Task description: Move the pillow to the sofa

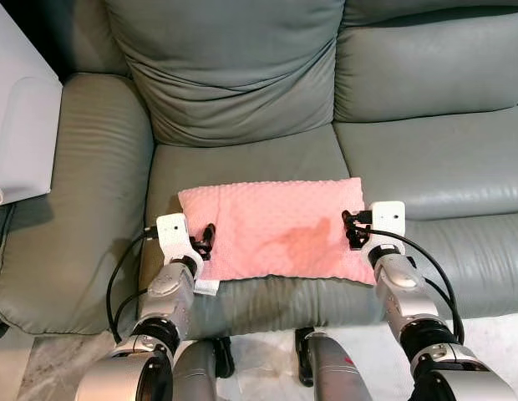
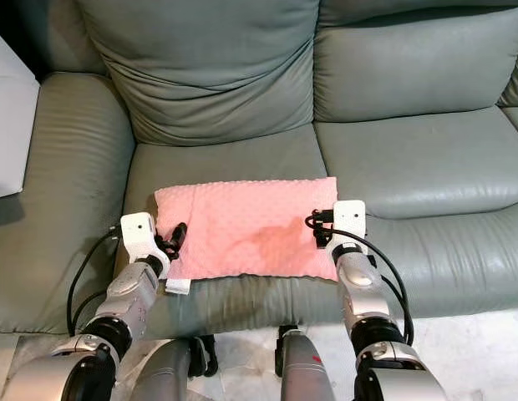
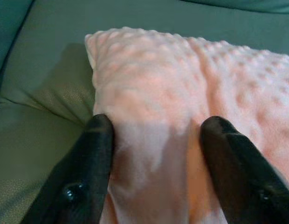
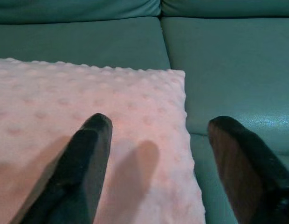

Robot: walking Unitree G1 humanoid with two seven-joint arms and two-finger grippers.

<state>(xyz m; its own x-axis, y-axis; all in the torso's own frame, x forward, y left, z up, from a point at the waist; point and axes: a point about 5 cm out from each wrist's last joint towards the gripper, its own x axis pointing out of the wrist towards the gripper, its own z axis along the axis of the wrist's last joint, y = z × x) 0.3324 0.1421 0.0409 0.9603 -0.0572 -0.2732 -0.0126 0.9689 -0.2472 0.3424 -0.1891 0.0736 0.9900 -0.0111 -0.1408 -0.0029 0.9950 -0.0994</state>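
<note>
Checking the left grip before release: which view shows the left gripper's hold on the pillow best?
The left wrist view: the left gripper straddles the pink pillow edge, fingers apart. Both eye views show that gripper at the pillow's left end, its fingers small and dark. The right wrist view shows the pillow's other end.

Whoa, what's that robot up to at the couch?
It is standing at a grey-green sofa with a pink dotted pillow lying flat on the seat cushion. Its left gripper and right gripper sit at the pillow's two ends, fingers open, astride the edges. The pillow rests on the sofa.
</note>
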